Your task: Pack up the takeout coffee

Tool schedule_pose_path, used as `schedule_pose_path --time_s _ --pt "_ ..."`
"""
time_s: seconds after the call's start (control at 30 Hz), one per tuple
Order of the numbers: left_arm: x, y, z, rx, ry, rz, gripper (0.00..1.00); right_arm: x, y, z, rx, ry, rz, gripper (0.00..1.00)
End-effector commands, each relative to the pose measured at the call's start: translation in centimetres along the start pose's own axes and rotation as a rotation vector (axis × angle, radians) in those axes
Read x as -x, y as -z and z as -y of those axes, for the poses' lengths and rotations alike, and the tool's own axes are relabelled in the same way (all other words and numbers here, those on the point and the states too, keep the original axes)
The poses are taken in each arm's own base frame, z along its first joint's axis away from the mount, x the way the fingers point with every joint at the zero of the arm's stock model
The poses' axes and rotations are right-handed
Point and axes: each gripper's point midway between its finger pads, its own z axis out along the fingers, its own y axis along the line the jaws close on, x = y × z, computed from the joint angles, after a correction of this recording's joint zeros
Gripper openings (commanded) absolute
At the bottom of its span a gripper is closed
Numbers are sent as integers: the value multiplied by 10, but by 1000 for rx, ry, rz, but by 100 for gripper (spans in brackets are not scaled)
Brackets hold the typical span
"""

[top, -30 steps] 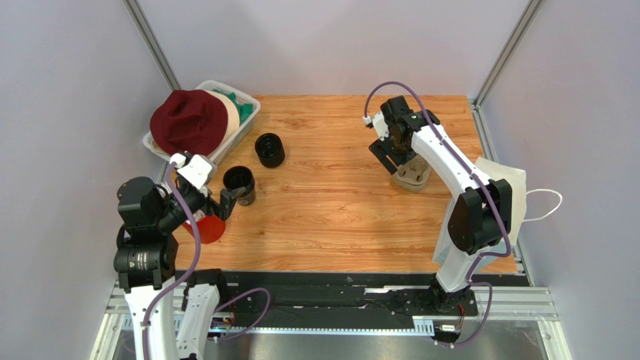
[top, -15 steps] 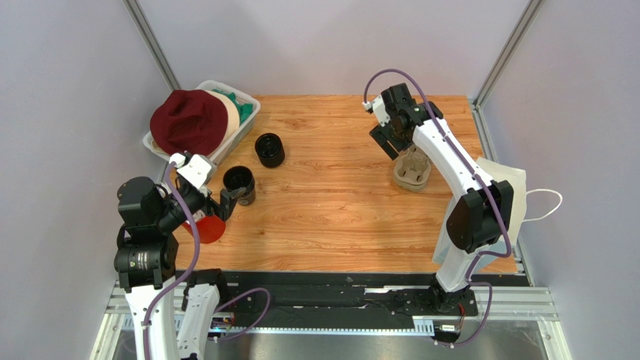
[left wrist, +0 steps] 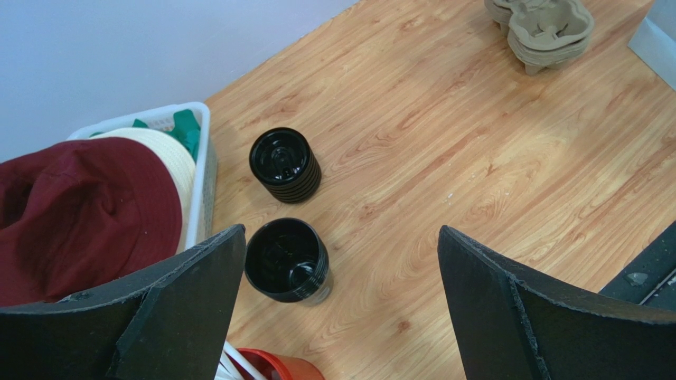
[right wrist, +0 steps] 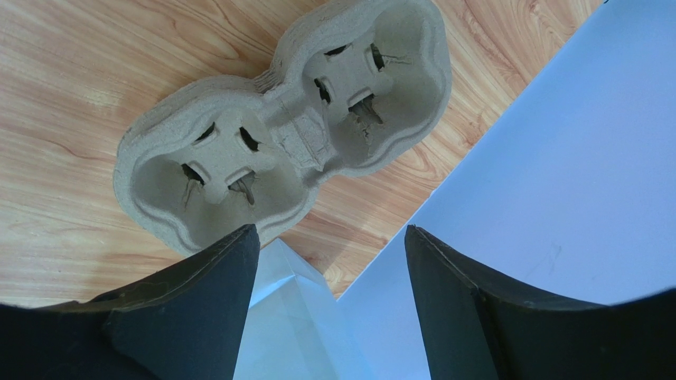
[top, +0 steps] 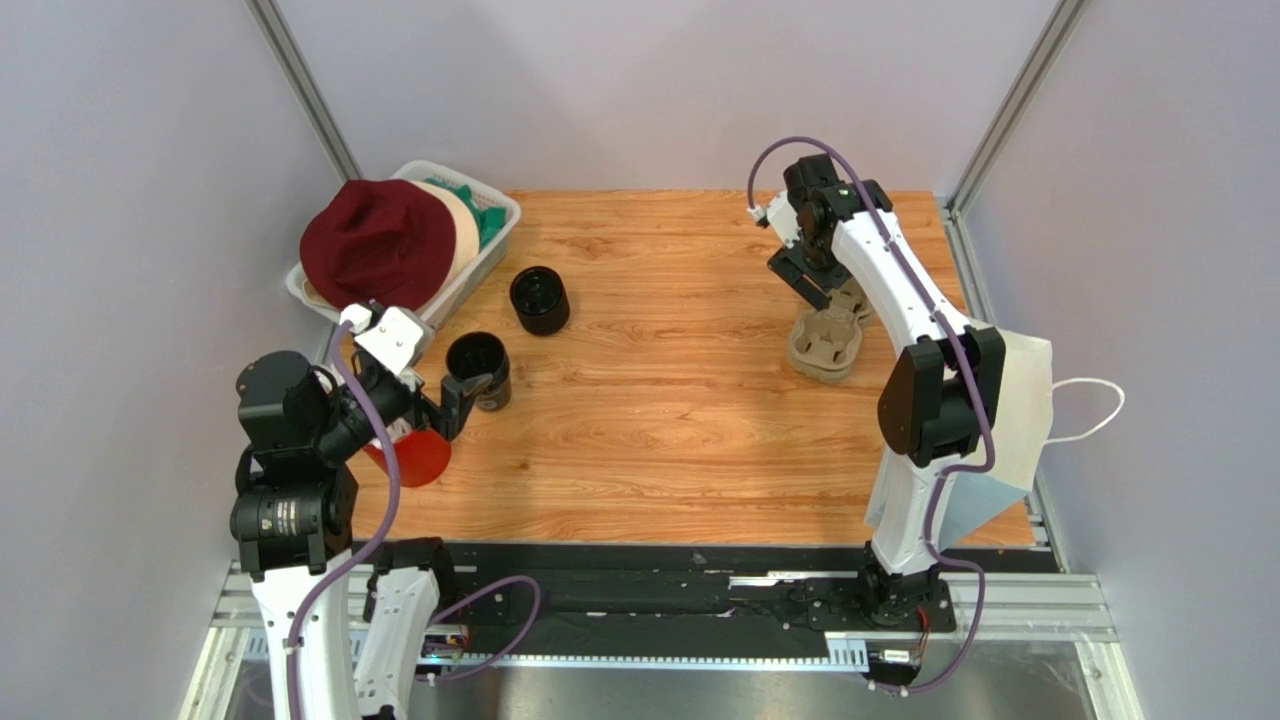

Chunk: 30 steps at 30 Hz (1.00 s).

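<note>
The takeout coffee cup (top: pixel 480 365) stands upright on the wooden worktop (top: pixel 676 435), toward its left edge and roughly midway between near and far. Its long axis is vertical, and its round open mouth faces straight up, showing a dark, glossy inside. The left gripper (left wrist: pixel 339 237) hangs just in front of it with its jaws spread wide and nothing between them. In the left wrist view the cup sits low in the gap, close against one finger (left wrist: pixel 186 309); whether they touch cannot be told.

A stack of black cup lids stands farther back, apart from the cup. A red cup of white straws (top: pixel 422 458) is near the left edge, beside the left arm. A white bin (top: pixel 496 240) at the far-left corner holds a maroon bucket hat (top: pixel 373 240) over a cream one.

The right gripper (right wrist: pixel 332 233) hovers over the far-right part of the worktop, its jaws partly apart and empty. Directly below lies a beige pulp cup tray (right wrist: pixel 286 150) with two wells. A pale-blue paper bag (top: pixel 1010 393) lies at the right edge, just beside the tray.
</note>
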Motion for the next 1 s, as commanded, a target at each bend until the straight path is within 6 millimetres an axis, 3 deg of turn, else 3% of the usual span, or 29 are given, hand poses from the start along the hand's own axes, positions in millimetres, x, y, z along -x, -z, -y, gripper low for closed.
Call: schedule_pose_path --time_s 0.0,0.37,0.97 --pt "4 -3 -2 -7 -8 19 99 -1 4 7 -21 90 -24 73" --pt "3 -3 -3 -5 -2 16 99 -12 -22 -5 88 197 -101 72" --pt "2 -3 -5 4 1 14 99 -10 -60 -15 232 233 -101 71"
